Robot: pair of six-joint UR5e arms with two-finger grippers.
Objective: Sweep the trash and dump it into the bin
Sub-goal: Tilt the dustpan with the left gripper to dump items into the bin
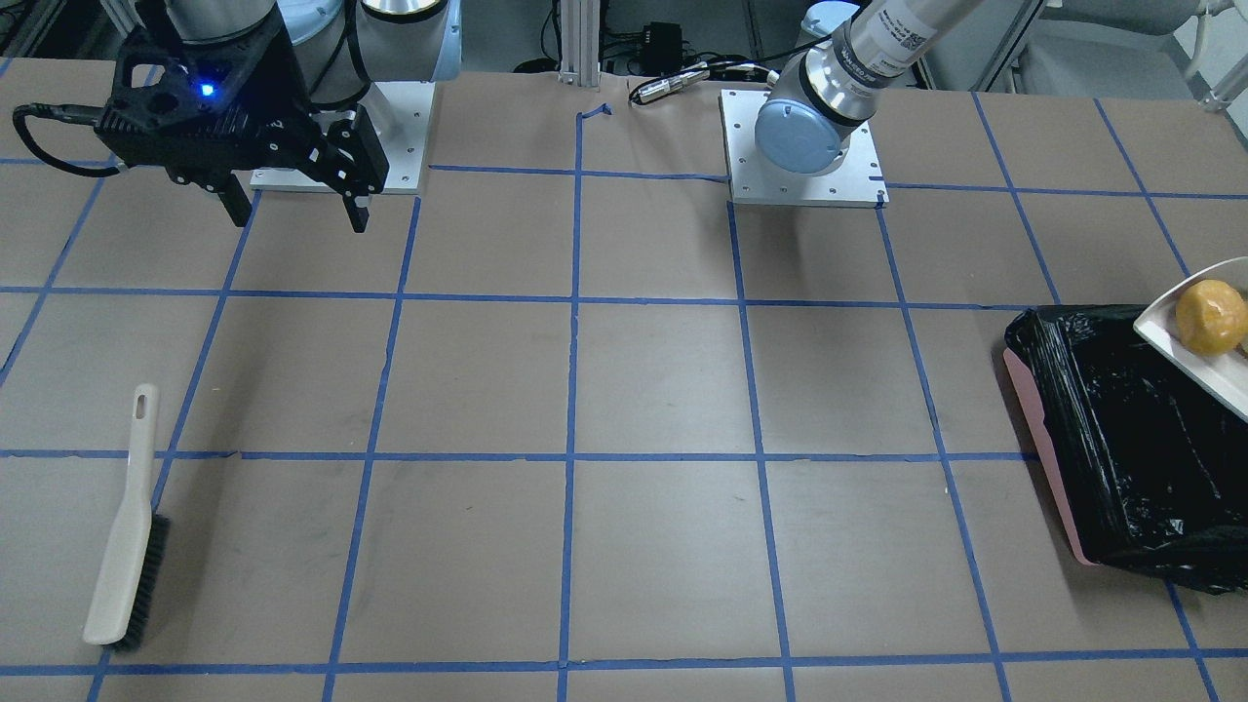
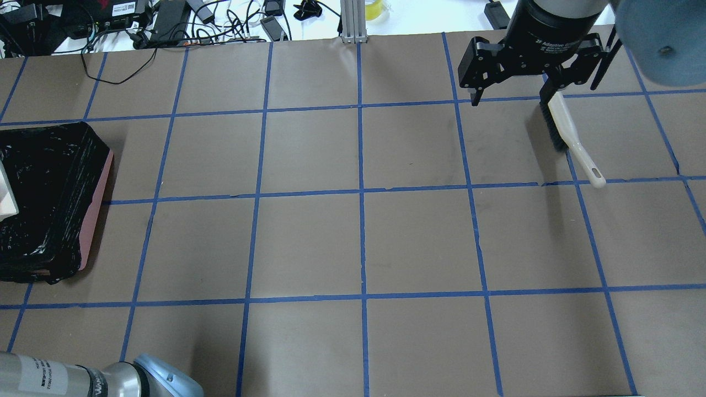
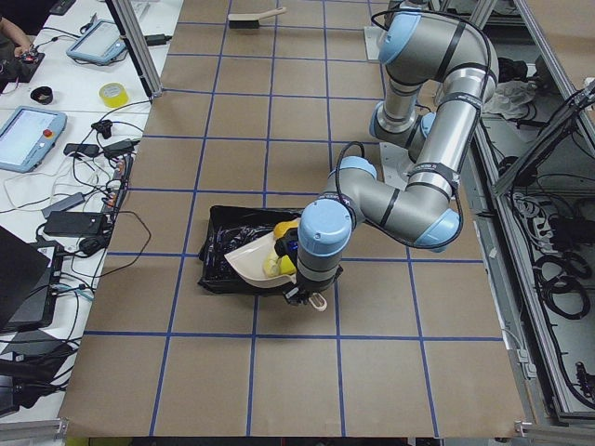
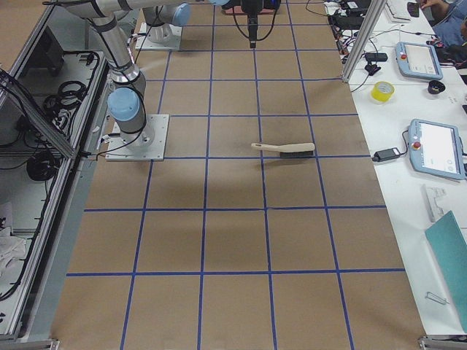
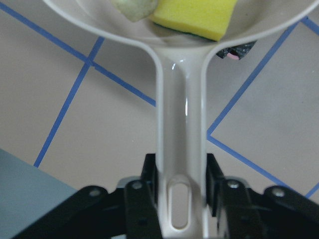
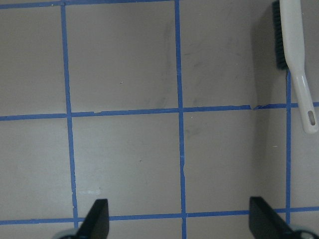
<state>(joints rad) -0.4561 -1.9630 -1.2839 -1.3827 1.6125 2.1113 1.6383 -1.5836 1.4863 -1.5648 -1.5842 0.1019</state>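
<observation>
My left gripper (image 5: pixel 180 185) is shut on the handle of the beige dustpan (image 5: pixel 179 114), which it holds over the bin (image 1: pixel 1121 439), a pink-sided box lined with a black bag. In the pan lie the orange-yellow lump (image 1: pixel 1209 317), the yellow-green wedge (image 5: pixel 194 17) and a pale tan bread piece (image 5: pixel 132 6). My right gripper (image 1: pixel 292 210) is open and empty above the table, far from the bin. It also shows in the right wrist view (image 6: pixel 182 224), over bare table.
The beige hand brush (image 1: pixel 122 526) with dark bristles lies flat on the table, near my right gripper in the overhead view (image 2: pixel 568 132). Blue tape lines grid the brown table. The arm base plates (image 1: pixel 804 185) sit at the robot's side.
</observation>
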